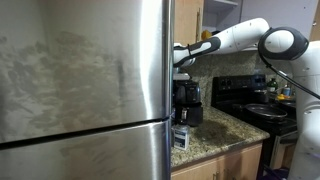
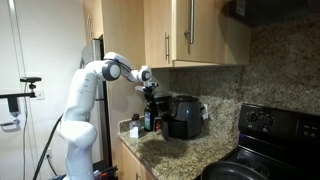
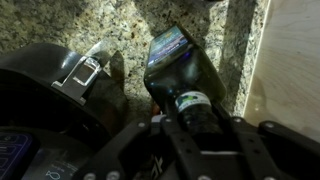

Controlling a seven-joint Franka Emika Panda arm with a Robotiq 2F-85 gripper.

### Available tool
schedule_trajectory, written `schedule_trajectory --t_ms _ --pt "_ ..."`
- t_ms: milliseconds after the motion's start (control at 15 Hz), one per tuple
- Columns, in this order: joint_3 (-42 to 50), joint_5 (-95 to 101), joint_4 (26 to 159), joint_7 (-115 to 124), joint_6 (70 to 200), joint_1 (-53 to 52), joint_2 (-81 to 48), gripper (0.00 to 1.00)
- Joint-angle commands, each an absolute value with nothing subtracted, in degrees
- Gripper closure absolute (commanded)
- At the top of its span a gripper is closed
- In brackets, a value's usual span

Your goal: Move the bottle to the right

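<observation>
Wrist view looks straight down on the bottle (image 3: 193,104): its round capped top sits between the two fingers (image 3: 140,142), which flank it on either side. Their dark shapes merge with the bottle, so I cannot tell whether they press on it or stand slightly off it. The bottle stands upright on the counter (image 2: 172,150), directly under the fingers. It looks rigid and smooth, probably glass or hard plastic, so it should not give under pressure but could slip in a light hold. Being tall and narrow, it would likely tip if pushed high up or dragged. A firm hold on the neck or shoulder just below the cap seems safest, with a small lift before it travels. Its wall is too dark to show any liquid, so it may be heavy, and the cap appears to be on. Just beyond the fingers the bottle's dark body (image 3: 172,50) with a teal label shows. To one side of the fingers, in an exterior view, sits the air fryer (image 2: 183,115), its inside hidden. On the opposite side a wooden panel (image 3: 292,60) rises.
</observation>
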State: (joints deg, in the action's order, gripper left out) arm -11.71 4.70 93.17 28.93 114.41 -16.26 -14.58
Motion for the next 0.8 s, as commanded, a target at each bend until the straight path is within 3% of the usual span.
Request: schedule_trajectory --t_ms 0,733 --pt "-10.6 7.0 93.1 30.4 114.0 -17.7 -14.4 0.88" --pt "-11.2 5.9 93.3 31.5 113.6 -17.6 -9.1 0.88"
